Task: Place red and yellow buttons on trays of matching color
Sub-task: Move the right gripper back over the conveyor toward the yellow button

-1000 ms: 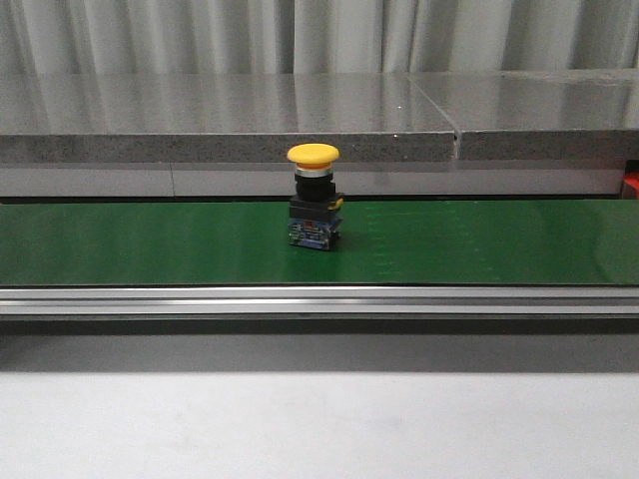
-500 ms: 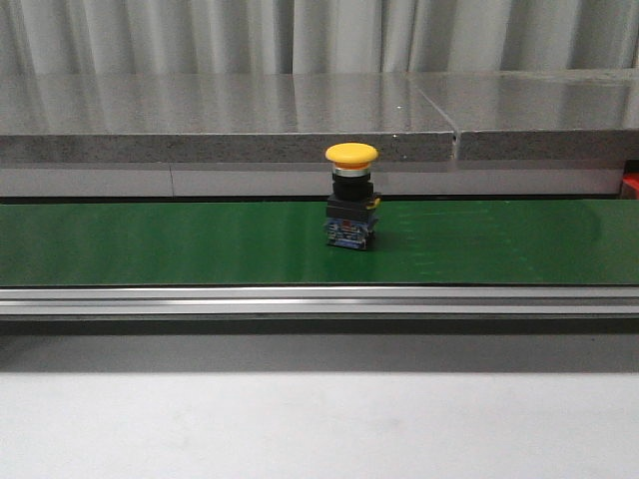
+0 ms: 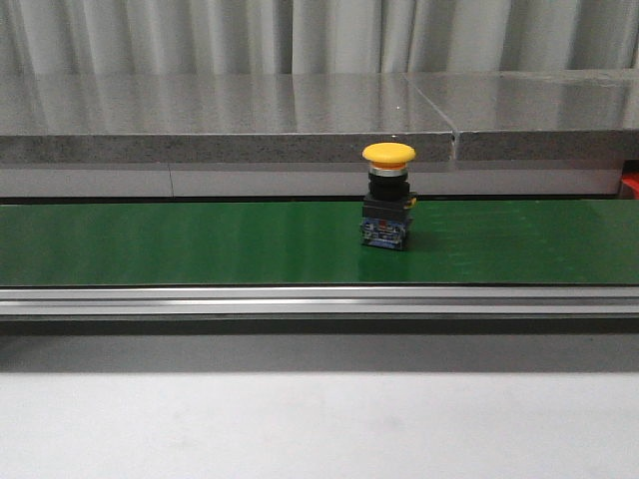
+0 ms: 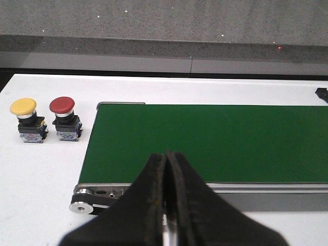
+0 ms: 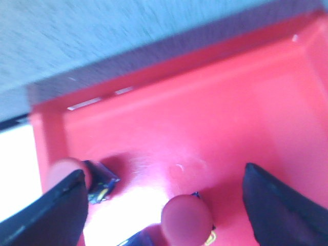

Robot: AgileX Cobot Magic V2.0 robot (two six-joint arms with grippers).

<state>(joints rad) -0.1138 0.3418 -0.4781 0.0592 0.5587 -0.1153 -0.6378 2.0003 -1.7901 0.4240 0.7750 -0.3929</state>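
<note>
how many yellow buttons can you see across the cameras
2. One yellow button stands upright on the green conveyor belt, right of centre in the front view. The other yellow button stands on the white table beside a red button. More may lie out of view.

The yellow button [image 3: 388, 196] has travelled steadily rightward along the green belt [image 3: 200, 244], upright throughout, from left of the belt's middle to right of it; neither arm's jaws near it.
</note>
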